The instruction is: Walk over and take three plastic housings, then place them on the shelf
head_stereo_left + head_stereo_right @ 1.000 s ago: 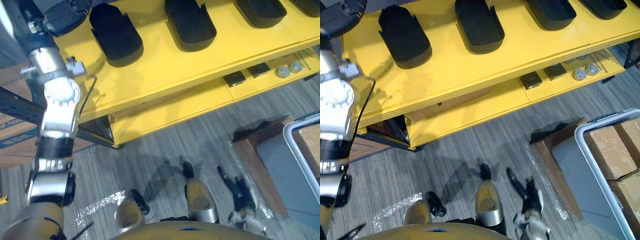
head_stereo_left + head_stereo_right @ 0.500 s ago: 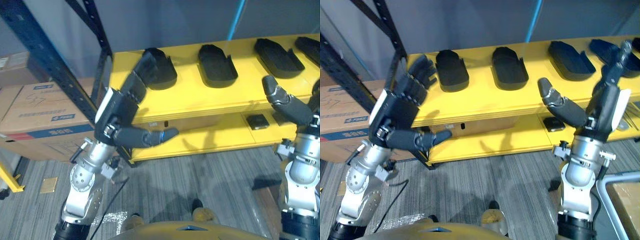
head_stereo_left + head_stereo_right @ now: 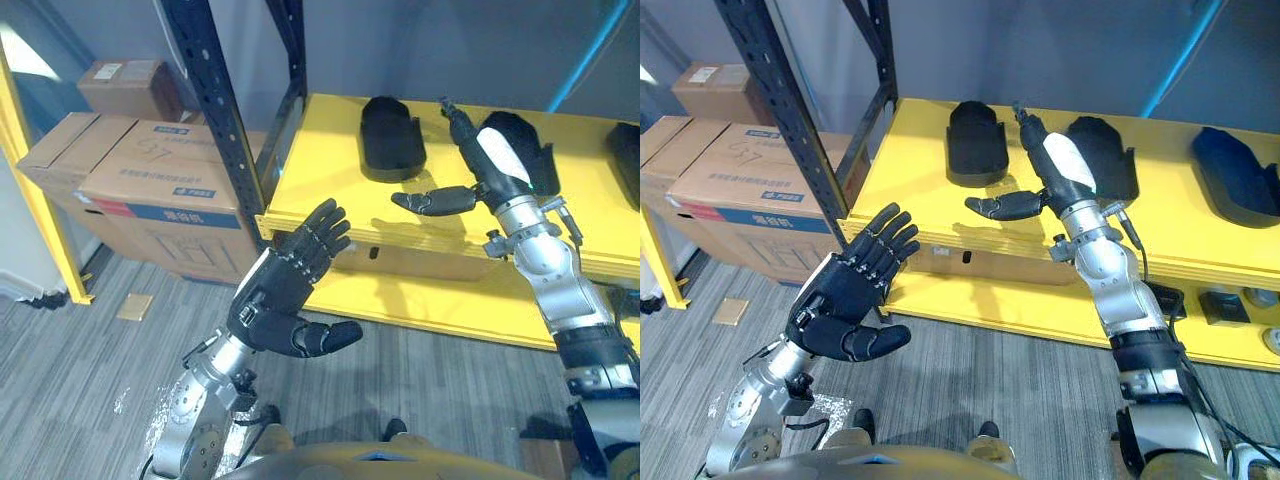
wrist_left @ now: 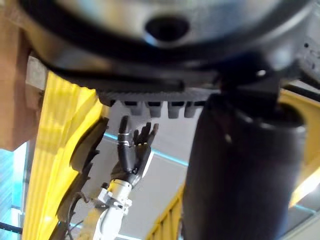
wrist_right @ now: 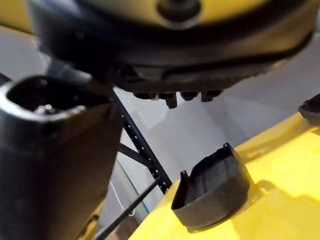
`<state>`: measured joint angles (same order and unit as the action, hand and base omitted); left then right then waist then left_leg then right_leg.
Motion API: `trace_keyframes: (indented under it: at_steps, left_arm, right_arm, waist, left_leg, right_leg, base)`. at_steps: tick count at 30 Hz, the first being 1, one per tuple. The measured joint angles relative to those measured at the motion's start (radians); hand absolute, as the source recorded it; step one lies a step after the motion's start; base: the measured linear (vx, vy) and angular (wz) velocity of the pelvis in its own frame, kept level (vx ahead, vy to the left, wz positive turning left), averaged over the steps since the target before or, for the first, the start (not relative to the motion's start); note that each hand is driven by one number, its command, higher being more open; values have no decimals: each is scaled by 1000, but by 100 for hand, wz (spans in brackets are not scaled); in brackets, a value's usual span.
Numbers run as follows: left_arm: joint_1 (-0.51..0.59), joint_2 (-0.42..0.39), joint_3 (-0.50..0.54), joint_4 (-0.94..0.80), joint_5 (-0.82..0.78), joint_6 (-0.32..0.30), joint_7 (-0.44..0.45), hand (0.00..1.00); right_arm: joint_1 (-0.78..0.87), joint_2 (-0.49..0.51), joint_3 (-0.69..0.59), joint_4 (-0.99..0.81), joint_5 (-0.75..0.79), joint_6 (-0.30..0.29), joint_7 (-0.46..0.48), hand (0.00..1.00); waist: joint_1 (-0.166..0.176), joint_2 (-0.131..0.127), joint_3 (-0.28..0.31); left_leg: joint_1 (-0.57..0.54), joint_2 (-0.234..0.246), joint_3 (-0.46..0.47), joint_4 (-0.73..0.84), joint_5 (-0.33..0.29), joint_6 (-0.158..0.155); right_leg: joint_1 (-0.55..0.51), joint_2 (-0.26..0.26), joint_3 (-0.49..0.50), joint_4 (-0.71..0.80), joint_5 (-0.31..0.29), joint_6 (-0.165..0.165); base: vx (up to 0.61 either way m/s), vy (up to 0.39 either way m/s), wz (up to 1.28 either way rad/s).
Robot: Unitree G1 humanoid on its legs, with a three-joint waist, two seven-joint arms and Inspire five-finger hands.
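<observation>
Left eye view: holding the left robot hand (image 3: 285, 295) up before the yellow shelf (image 3: 320, 185), fingers spread, gripping nothing. Keeping the right robot hand (image 3: 497, 163) above the shelf between the left plastic housing (image 3: 392, 140) and the middle plastic housing (image 3: 530, 150), fingers straight, thumb out, empty.

Right eye view: showing a third plastic housing (image 3: 1237, 190) lying farther right.

Right wrist view: facing one housing resting on the shelf.

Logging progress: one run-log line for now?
left robot hand: open, empty | right robot hand: open, at yellow shelf | black plastic housings: on shelf
</observation>
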<state>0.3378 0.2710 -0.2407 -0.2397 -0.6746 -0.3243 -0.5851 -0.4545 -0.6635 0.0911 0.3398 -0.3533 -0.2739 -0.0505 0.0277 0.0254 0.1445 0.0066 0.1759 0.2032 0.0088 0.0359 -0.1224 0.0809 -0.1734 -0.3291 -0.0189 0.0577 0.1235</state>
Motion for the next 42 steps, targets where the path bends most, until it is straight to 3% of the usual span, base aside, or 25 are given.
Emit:
trace_keyframes:
  at_steps: [5, 12, 22, 30, 33, 38, 42]
  left_arm:
    - [11, -19, 22, 34, -36, -5, 79, 100]
    - [10, -29, 22, 53, -54, -6, 86, 100]
    - [11, -39, 25, 54, -73, -1, 81, 100]
    - [12, -39, 29, 54, -75, 2, 83, 100]
    - [11, -39, 30, 54, -97, 3, 79, 100]
    - [9, -51, 48, 54, -152, 8, 79, 100]
    - [7, -59, 54, 54, -152, 8, 80, 100]
  right_arm:
    - [-106, -33, 27, 65, -6, -20, -34, 100]
    - [-237, -48, 138, 205, -46, -33, -27, 100]
    - [-327, -65, 252, 296, -67, -88, 131, 100]
    - [-355, -80, 297, 369, -68, -42, 209, 100]
    - [-355, -80, 298, 381, -41, -33, 279, 100]
    - [-355, -80, 299, 382, -32, 21, 283, 100]
    - [-355, -80, 291, 388, -27, 28, 292, 100]
  waist:
    - [0, 1, 5]
    - [25, 8, 44]
    - [52, -4, 66]
    - [62, -10, 92]
    - [64, -12, 98]
    - [75, -12, 107]
    - [79, -13, 108]
  left_leg:
    - [-19, -10, -18, 1, 4, 7]
    - [-21, -9, -32, 4, 8, 8]
    - [-26, -11, -49, -11, 27, 12]
    - [1, -10, -46, -41, 41, 10]
    - [5, -10, -45, -50, 47, 11]
    - [14, -9, -38, -51, 48, 11]
    - [14, -9, -38, -54, 48, 11]
  right_leg:
    - [-10, -10, -14, 4, 1, 2]
    - [-5, -9, -24, 9, 0, 0]
    - [-3, -9, -46, 14, -1, 0]
    - [7, -8, -45, 17, -2, -1]
    - [7, -7, -44, 17, -2, -1]
    - [9, -6, -36, 18, -2, -1]
    - [9, -6, -37, 18, -2, -1]
  base:
    - [-7, 19, 9]
    - [-29, 5, 5]
    - [3, -1, 6]
    - [-7, -1, -1]
    - [-4, -2, -1]
    - [-1, -4, -4]
    - [0, 0, 0]
